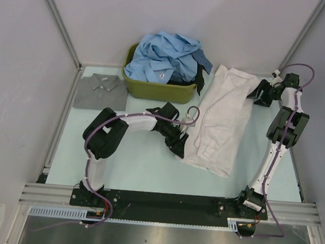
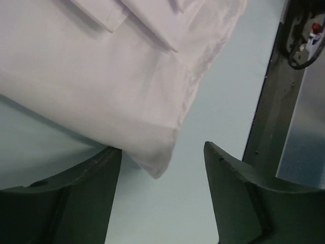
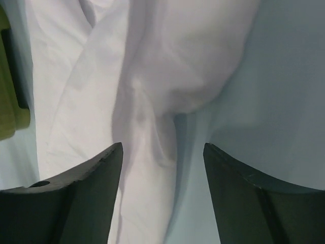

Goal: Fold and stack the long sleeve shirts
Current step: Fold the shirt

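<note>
The white shirt (image 1: 221, 120) lies lengthwise on the table, right of centre, partly folded. My left gripper (image 1: 179, 147) is open at the shirt's near left corner; in the left wrist view (image 2: 162, 168) the hem corner (image 2: 157, 165) hangs between the fingers. My right gripper (image 1: 257, 95) is open at the shirt's far right edge; in the right wrist view (image 3: 162, 168) a ridge of the white cloth (image 3: 152, 127) lies between the fingers. Several light blue shirts (image 1: 164, 55) and a dark one (image 1: 203, 63) are piled in the tub. A grey shirt (image 1: 100, 91) lies folded at the far left.
The olive-green tub (image 1: 159, 89) stands at the back centre, its edge showing in the right wrist view (image 3: 7, 107). Metal frame rails run along the table's left (image 1: 62, 120) and right sides. A black base bar (image 1: 168, 200) lies along the near edge.
</note>
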Controlling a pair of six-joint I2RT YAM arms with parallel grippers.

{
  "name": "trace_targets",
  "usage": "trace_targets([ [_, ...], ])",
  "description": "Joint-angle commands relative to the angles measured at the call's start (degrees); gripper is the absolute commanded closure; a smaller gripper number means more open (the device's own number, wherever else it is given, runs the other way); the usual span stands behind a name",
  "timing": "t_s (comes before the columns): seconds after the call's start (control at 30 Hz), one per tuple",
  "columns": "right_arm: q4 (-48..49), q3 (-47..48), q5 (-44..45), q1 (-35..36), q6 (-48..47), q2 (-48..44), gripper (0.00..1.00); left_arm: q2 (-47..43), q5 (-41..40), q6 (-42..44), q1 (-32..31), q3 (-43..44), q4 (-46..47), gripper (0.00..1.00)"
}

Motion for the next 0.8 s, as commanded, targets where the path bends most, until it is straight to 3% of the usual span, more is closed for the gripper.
trace_targets([
  [0.0, -14.1, 2.7, 1.8, -2.8, -11.5, -10.6, 0.29, -10.7, -2.6, 5.3, 0.4, 0.2, -1.4, 0.22],
  [0.03, -15.4, 1.5, 2.1, -2.9, -13.5, -13.4, 0.27, -13.6, -3.5, 8.5, 0.6, 1.6, -2.5, 0.15],
  [0.1, -16.0, -2.6, 2.1, -3.2, -19.1, -22.7, 0.26, -16.5, -4.5, 12.6, 0.8, 2.9, -5.8, 0.13],
  [0.13, -15.2, -7.6, 1.9, -3.2, -21.0, -26.2, 0.22, -19.8, -5.8, 16.8, 1.1, 3.1, -6.4, 0.01],
  [0.2, -10.7, -14.6, 0.2, -2.7, -25.3, -37.2, 0.19, -23.4, -6.9, 23.2, 1.4, 2.4, -6.2, 0.01],
  [0.27, -4.3, -25.0, -2.7, -1.9, -26.1, -44.1, 0.01, -27.6, -7.2, 27.1, 1.9, 1.0, -5.2, 0.0],
  [0.33, 2.9, -37.2, -3.7, 0.0, -25.3, -52.6, 0.0, -29.1, -6.3, 31.1, 2.0, -0.9, -2.3, 0.01],
  [0.4, 9.5, -43.0, -6.5, 1.9, -26.7, -57.1, 0.0, -29.5, -4.9, 34.1, 1.8, -2.3, 0.7, 0.0],
  [0.47, 2.4, -47.0, -13.4, 3.1, -36.7, -61.1, 0.0, -27.4, -5.3, 33.1, 1.5, -2.7, 2.4, 0.01],
  [0.53, -7.4, -48.2, -11.8, 9.0, -55.3, -63.2, 0.04, -24.4, -3.8, 38.5, 1.6, 2.1, -5.4, 0.0],
  [0.57, -17.5, -51.5, -7.9, 11.4, -62.0, -64.0, 0.06, -23.0, -1.5, 41.5, 1.6, 3.2, -10.6, 0.01],
  [0.6, -19.9, -54.0, -6.4, 13.2, -70.4, -64.9, 0.09, -21.7, -1.7, 43.2, 1.4, 2.1, -10.2, 0.01],
  [0.77, -23.2, -69.8, 0.1, 23.1, -80.7, -73.4, 0.27, -23.9, -5.5, 46.9, -0.5, -8.5, 2.6, 0.01],
])
